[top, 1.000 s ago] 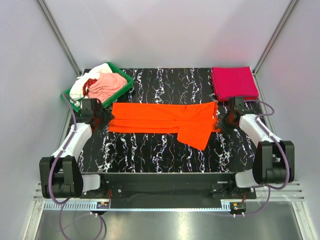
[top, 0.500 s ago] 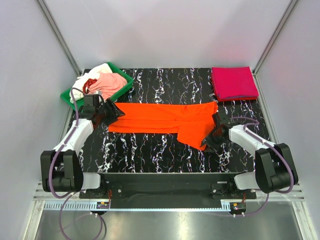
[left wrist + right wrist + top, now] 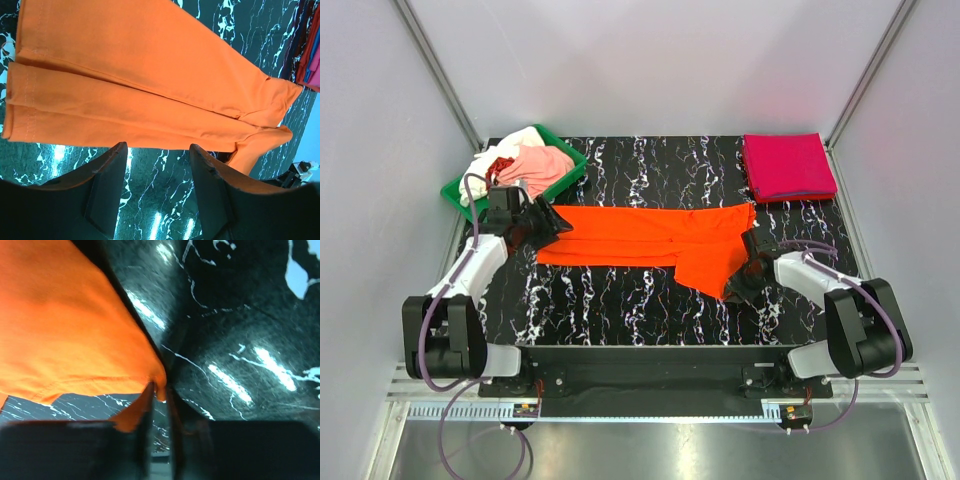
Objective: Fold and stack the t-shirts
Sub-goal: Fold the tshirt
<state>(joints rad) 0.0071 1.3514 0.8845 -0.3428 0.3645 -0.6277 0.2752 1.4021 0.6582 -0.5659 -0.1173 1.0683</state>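
The bright orange t-shirt [image 3: 640,235] lies folded into a long strip across the middle of the table, with one sleeve [image 3: 712,268] sticking out toward the near right. My left gripper [image 3: 552,224] is open well above the table at the strip's left end; in the left wrist view the gripper [image 3: 157,149] is empty, short of the orange cloth [image 3: 135,75]. My right gripper [image 3: 741,283] sits at the sleeve's near right corner. In the right wrist view its narrow jaws [image 3: 160,402] pinch the orange corner [image 3: 159,382]. A folded magenta t-shirt [image 3: 788,165] lies at the back right.
A green tray [image 3: 462,192] at the back left holds crumpled white [image 3: 495,162], pale pink [image 3: 542,163] and red cloth. The black marbled table [image 3: 620,300] ends close to the right arm. Metal frame posts stand at both back corners.
My right gripper moved from the strip's right end down to the sleeve's near corner and closed on it. My left gripper shifted slightly right, over the strip's left end.
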